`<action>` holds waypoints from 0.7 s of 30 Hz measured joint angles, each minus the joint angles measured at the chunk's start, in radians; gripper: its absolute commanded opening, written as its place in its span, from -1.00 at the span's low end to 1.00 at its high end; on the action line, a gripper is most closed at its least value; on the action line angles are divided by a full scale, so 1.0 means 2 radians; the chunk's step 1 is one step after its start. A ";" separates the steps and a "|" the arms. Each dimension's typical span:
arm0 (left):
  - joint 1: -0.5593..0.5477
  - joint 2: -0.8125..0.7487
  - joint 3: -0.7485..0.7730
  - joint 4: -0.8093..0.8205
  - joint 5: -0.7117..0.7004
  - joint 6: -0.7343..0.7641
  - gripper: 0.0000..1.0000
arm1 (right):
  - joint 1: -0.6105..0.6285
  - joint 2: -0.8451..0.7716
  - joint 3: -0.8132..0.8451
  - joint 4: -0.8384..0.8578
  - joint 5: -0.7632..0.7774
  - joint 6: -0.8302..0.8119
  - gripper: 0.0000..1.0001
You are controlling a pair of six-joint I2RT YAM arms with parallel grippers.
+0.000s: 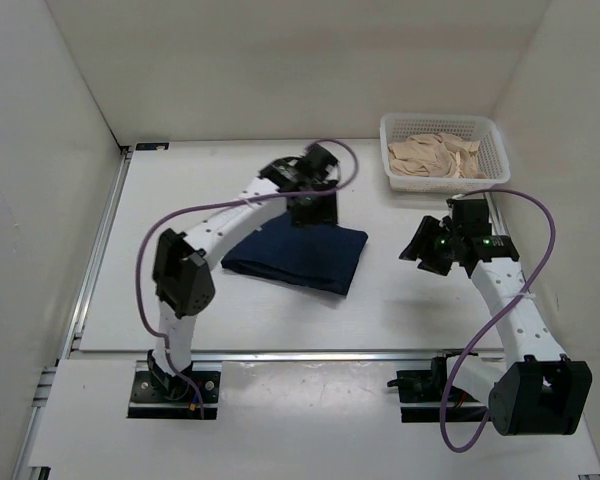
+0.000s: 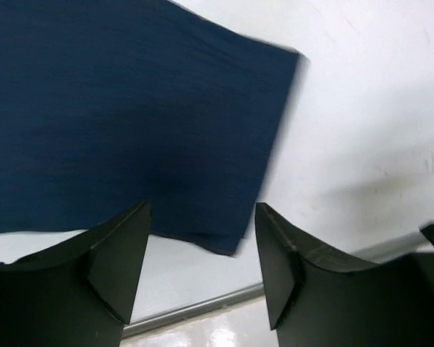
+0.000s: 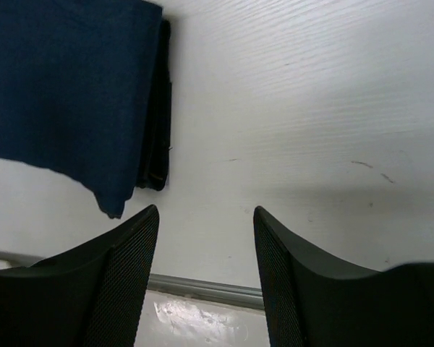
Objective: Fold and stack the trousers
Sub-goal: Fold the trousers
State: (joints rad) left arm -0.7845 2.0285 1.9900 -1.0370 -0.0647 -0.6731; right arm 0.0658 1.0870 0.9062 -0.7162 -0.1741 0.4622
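Note:
The dark navy trousers [image 1: 298,255] lie folded into a compact rectangle on the white table, near its middle. My left gripper [image 1: 312,208] hovers over their far edge, open and empty; in the left wrist view the cloth [image 2: 123,116] fills the upper left beyond the fingertips [image 2: 123,246]. My right gripper [image 1: 425,248] is open and empty, off the trousers' right side; the right wrist view shows the folded edge [image 3: 79,94] at upper left, apart from the gripper [image 3: 206,217]. No waistband patch shows.
A white mesh basket [image 1: 488,133] holding beige cloth [image 1: 435,156] stands at the back right. White walls enclose the table on three sides. A metal rail [image 1: 280,353] runs along the table's near edge.

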 measured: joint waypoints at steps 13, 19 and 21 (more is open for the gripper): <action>0.213 -0.199 -0.250 0.048 -0.037 0.031 -0.61 | 0.189 0.132 0.031 0.064 -0.055 0.003 -0.23; 0.241 -0.128 -0.335 0.097 -0.012 0.020 -0.79 | 0.243 0.248 0.063 0.125 -0.044 0.016 -0.42; 0.238 -0.115 -0.375 0.122 0.010 0.002 -0.79 | 0.239 0.289 0.058 0.136 -0.033 0.023 -0.42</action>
State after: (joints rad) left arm -0.3092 1.7981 1.2404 -0.7925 -0.0444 -0.6682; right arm 0.5442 1.6650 1.0225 -0.4435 -0.2405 0.5091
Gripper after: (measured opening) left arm 0.117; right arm 0.296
